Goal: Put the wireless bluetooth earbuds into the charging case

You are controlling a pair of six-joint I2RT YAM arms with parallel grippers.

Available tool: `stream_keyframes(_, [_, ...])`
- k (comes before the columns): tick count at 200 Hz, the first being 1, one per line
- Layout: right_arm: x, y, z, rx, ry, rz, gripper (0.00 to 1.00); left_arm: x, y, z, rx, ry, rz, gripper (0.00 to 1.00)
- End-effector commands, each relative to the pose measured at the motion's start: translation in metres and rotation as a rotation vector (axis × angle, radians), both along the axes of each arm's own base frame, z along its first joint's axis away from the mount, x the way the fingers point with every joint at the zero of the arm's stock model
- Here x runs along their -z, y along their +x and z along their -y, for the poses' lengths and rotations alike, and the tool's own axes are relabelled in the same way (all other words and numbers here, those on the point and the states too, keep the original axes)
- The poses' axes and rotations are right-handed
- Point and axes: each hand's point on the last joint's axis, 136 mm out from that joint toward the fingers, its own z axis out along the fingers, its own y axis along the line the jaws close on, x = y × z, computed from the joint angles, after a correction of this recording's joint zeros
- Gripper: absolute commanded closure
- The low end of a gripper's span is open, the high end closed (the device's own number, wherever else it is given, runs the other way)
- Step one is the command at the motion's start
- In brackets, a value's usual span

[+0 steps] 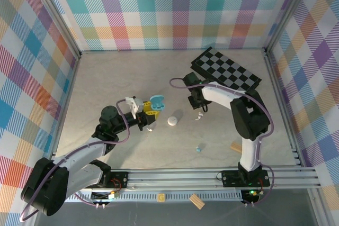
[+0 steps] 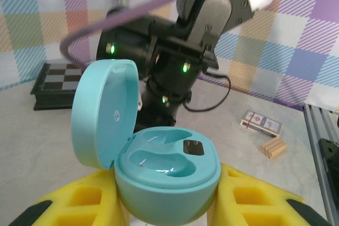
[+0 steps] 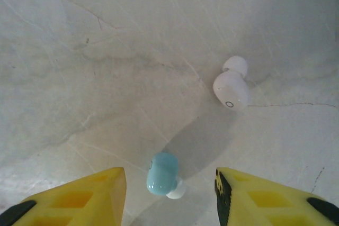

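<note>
Left pincer (image 2: 167, 207) is clamped on the open light-blue oval charging case (image 2: 167, 170), lid raised, above the counter's (image 3: 106, 78) middle. Right pincer (image 3: 170, 194) stands partly open, straddling a tiny light-blue earbud (image 3: 161, 173) that lies on the counter untouched. A white pebble-shaped earbud (image 3: 231, 86) lies just beyond.

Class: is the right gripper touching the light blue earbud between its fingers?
Apart. Right wrist view: bare table shows between earbud and each yellow finger.
</note>
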Motion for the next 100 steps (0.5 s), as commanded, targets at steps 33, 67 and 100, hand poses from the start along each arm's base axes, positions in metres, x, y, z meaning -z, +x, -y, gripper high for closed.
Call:
stream_keyframes(33, [0.0056, 0.0004, 0.0059, -0.026, -0.207, 0.007, 0.59, -0.0192, -0.0006, -0.0025, -0.001, -0.048, 0.062, 0.73])
stream_keyframes(67, [0.0095, -0.0001, 0.0076, -0.035, -0.24, 0.001, 0.61, -0.0213, -0.0019, -0.0022, 0.005, -0.054, 0.067, 0.73])
stream_keyframes(100, [0.0104, 0.0003, 0.012, -0.03, -0.27, -0.001, 0.64, -0.0214, -0.0036, -0.0024, 0.009, -0.055, 0.067, 0.73])
